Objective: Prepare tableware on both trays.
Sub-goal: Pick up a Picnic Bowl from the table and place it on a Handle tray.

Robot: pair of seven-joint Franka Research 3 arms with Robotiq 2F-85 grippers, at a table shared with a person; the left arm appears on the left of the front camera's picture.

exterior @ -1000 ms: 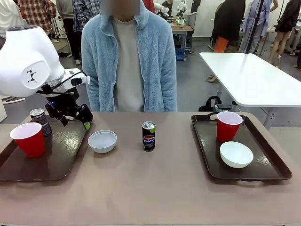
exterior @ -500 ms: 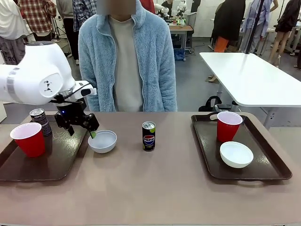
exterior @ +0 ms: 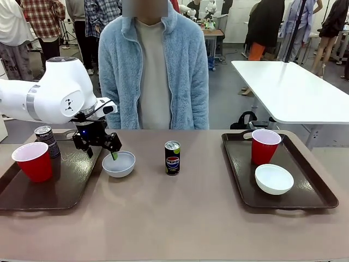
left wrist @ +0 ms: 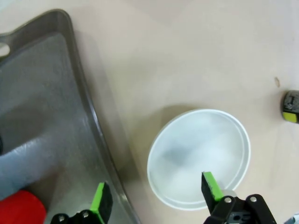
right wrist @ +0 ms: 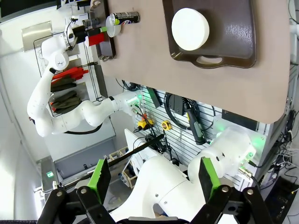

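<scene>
Left wrist view tells me: left pincer (left wrist: pixel 155 195) open, one pad over bowl (left wrist: pixel 198 154), other over tray (left wrist: pixel 42 93). Front view adds loaded right-hand tray (exterior: pixel 308 174). Second ago, left pincer sat over tray. Right pincer (right wrist: pixel 153 175) open.

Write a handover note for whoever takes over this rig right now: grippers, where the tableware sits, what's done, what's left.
Left gripper: open, straddling the loose bowl's rim, one finger inside; nothing held.
Right gripper: open, empty, raised away from the table.
Left tray: left red cup, dark can.
Right tray: right red cup, right bowl.
Pepsi can: on the bare table, mid-table.
Done: each tray lacks one item.
Left: loose bowl onto left tray; Pepsi can probably onto right tray.
</scene>
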